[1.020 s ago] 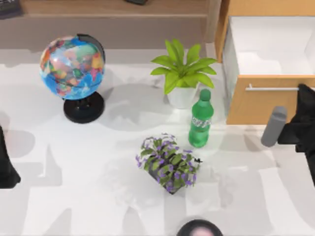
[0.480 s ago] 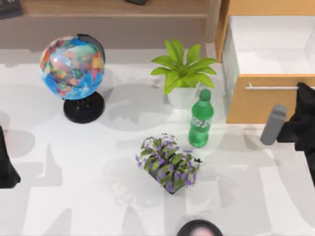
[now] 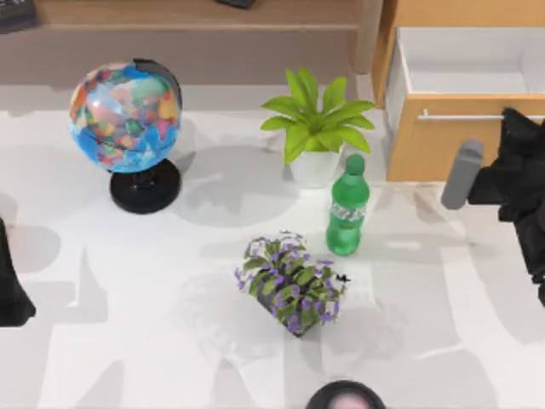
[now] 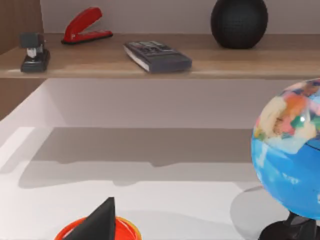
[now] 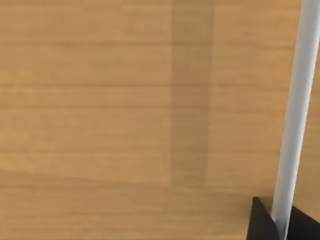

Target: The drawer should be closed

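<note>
The drawer (image 3: 443, 145) stands partly open at the table's back right. Its orange-tan front panel carries a thin silver handle (image 3: 464, 116), and a strip of the white inner box (image 3: 468, 60) shows behind it. My right gripper (image 3: 515, 149) is pressed against the right part of the front panel, at the handle's end. Up close in the right wrist view, the wooden front (image 5: 125, 110) is crossed by the silver handle (image 5: 295, 100), with my right gripper's dark tips (image 5: 280, 225) on either side of it. My left gripper (image 3: 8, 285) stays parked at the left edge.
A globe (image 3: 125, 115), a green potted plant (image 3: 317, 128), a green bottle (image 3: 347, 209) and a purple flower pot (image 3: 291, 285) stand mid-table. The brown shelf (image 4: 150, 65) along the back holds a red stapler (image 4: 85, 25) and a dark book.
The drawer front has slid back toward the cabinet, so less of the white box shows. My right gripper has moved back with it. The left arm has not moved.
</note>
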Controlling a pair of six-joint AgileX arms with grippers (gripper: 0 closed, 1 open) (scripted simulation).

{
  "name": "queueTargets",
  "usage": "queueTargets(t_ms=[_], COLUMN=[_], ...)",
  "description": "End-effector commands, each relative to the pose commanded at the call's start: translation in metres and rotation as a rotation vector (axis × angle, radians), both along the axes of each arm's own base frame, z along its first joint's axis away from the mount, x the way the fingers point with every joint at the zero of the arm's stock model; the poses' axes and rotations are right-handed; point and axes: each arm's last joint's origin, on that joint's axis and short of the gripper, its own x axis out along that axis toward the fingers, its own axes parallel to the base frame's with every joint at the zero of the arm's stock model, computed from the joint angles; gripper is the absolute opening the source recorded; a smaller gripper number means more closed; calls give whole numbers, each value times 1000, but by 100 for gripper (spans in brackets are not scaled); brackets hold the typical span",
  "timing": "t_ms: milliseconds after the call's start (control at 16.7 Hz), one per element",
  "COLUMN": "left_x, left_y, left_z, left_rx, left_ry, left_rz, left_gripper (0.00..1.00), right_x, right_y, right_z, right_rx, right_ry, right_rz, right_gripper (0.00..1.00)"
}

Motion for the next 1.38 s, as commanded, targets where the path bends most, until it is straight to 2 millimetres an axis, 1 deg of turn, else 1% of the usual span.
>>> queueTargets(t_ms=[120, 300, 420, 540, 840, 960, 1080, 1260, 1380], left_x=[0, 0, 0, 0, 0, 0, 0, 0, 0], left_y=[0, 0, 0, 0, 0, 0, 0, 0, 0], left_z=[0, 0, 0, 0, 0, 0, 0, 0, 0], left_rx=[0, 0, 0, 0, 0, 0, 0, 0, 0], left_ry=[0, 0, 0, 0, 0, 0, 0, 0, 0], left_rz=[0, 0, 0, 0, 0, 0, 0, 0, 0], left_gripper=[100, 100, 100, 100, 100, 100, 100, 100, 100], right_x=[6, 5, 8, 18, 53, 64, 68, 67, 70], right_y=[0, 1, 1, 1, 1, 0, 0, 1, 1], right_z=[0, 0, 1, 2, 0, 0, 0, 0, 1], right_rx=[0, 2, 3, 3, 2, 2, 2, 4, 5], right_ry=[1, 3, -2, -6, 0, 2, 3, 5, -1], right_rz=[0, 2, 3, 3, 2, 2, 2, 3, 1], right_gripper=[0, 0, 0, 0, 0, 0, 0, 0, 0])
